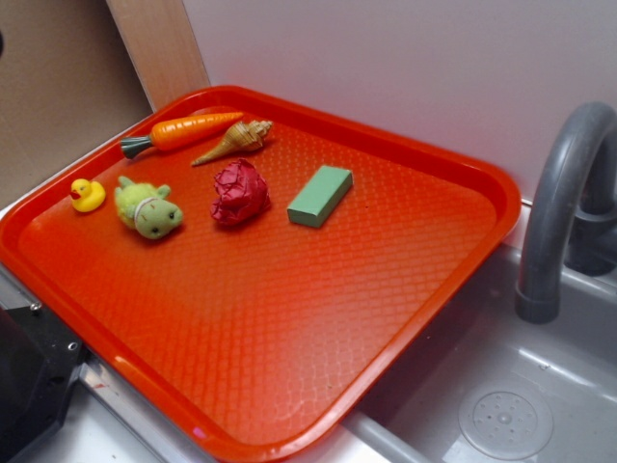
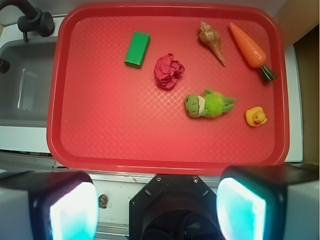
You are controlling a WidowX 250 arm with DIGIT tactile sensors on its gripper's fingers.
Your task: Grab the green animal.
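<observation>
The green plush turtle [image 2: 207, 105] lies on its side on the red tray [image 2: 100, 140], in the right half as the wrist view shows it, with the yellow rubber duck [image 2: 256, 116] just beside its back end and the crumpled red ball [image 2: 168, 71] near its head. The green block [image 2: 137, 48], the seashell [image 2: 212, 41] and the toy carrot [image 2: 248, 45] are farther up the tray, apart from it. The gripper [image 2: 157, 205] stands wide open, its two pads [image 2: 241, 210] at the bottom of the wrist view, high above the tray's near edge and touching nothing. I judge that the task is at its start: the approach is not yet made. The next move calls for travelling forward and to the right over the turtle, then lowering with the fingers on both sides of its soft body, keeping clear of the duck.
</observation>
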